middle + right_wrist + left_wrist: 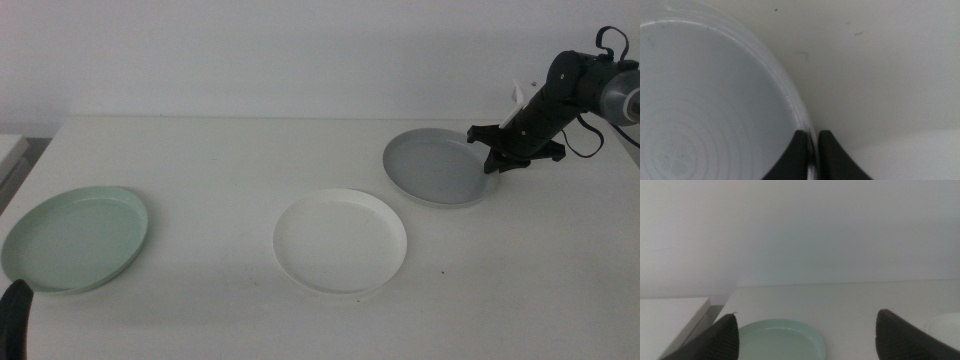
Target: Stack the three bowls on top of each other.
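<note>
Three bowls rest on the white table. The mint green bowl [75, 238] lies at the front left, the white bowl [340, 240] in the middle, the grey bowl [436, 166] at the back right. My right gripper [492, 160] is shut on the grey bowl's right rim [810, 145], one jaw inside the rim and one outside. That side of the grey bowl still rests on the table. My left gripper [805, 340] waits at the front left corner, open, above the near side of the mint green bowl [780, 340].
The table's left edge [715, 307] runs close to the mint green bowl, with a lower white surface beyond it. A white wall rises behind the table. Bare tabletop lies between the bowls and along the front.
</note>
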Available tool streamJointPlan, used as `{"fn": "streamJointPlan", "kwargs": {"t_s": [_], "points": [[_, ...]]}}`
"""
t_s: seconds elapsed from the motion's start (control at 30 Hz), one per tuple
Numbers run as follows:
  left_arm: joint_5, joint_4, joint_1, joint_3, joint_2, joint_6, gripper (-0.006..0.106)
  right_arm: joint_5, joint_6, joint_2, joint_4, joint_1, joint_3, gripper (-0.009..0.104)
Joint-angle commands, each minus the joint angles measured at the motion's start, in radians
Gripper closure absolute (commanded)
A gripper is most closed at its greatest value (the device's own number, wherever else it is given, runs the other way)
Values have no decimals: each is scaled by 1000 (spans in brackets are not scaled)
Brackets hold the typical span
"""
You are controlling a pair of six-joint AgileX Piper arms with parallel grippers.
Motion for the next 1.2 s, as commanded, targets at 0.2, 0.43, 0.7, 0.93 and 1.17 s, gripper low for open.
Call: {"fn": "streamJointPlan", "kwargs": {"t_s": [0.2, 0.43, 0.7, 0.93, 1.17], "points": [[-6, 1, -7, 0, -4, 0, 7, -66, -67, -249, 17, 8, 131, 97], [-6, 1, -7, 0, -4, 0, 7, -220, -127, -534, 129, 180, 479, 97], [-6, 1, -7, 0, -4, 0, 7, -168, -127, -532, 128, 349, 524, 97], [-6, 1, -7, 0, -4, 0, 7, -181, -127, -500, 145, 351, 524, 97], [-6, 1, -7, 0, -4, 0, 7, -175, -129, -444, 144, 351, 524, 97]]}}
